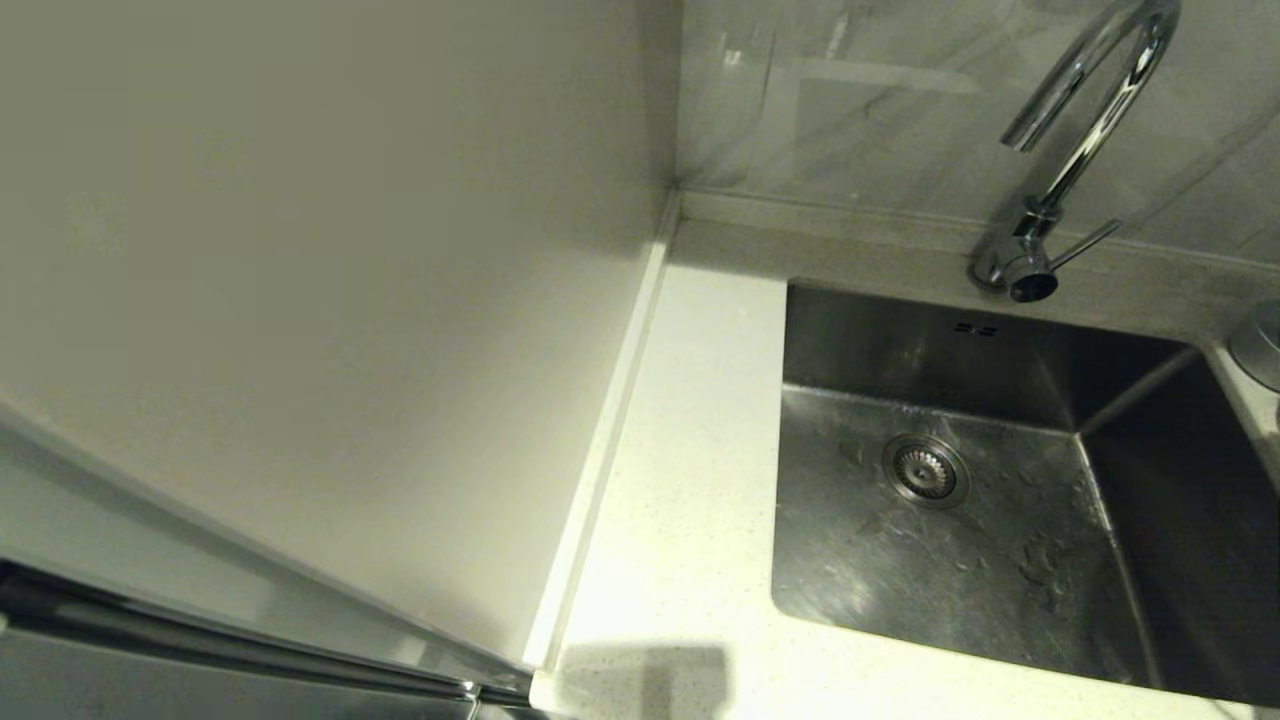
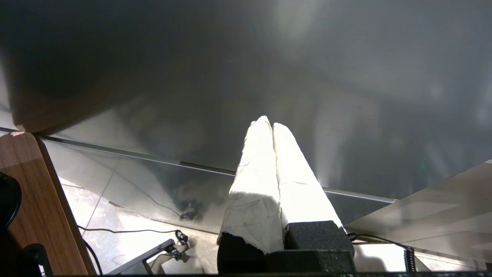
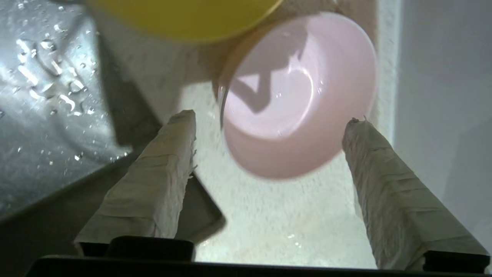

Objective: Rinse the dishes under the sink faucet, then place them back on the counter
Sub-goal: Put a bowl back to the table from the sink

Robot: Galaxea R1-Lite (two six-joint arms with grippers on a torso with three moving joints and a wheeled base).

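The pink bowl (image 3: 296,96) is set on the counter (image 3: 269,215), beside the sink (image 3: 38,96). The right gripper (image 3: 269,123) is wide open, holding nothing. It should be lifted straight, so nothing gets bumped.

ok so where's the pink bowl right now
Only the right wrist view shows the pink bowl: on the white counter beside the sink, just beyond the open right gripper, next to the yellow-green bowl.

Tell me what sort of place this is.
Most likely a home kitchen: a steel sink with a chrome faucet set into a white counter, and a pink bowl beside a yellow one.
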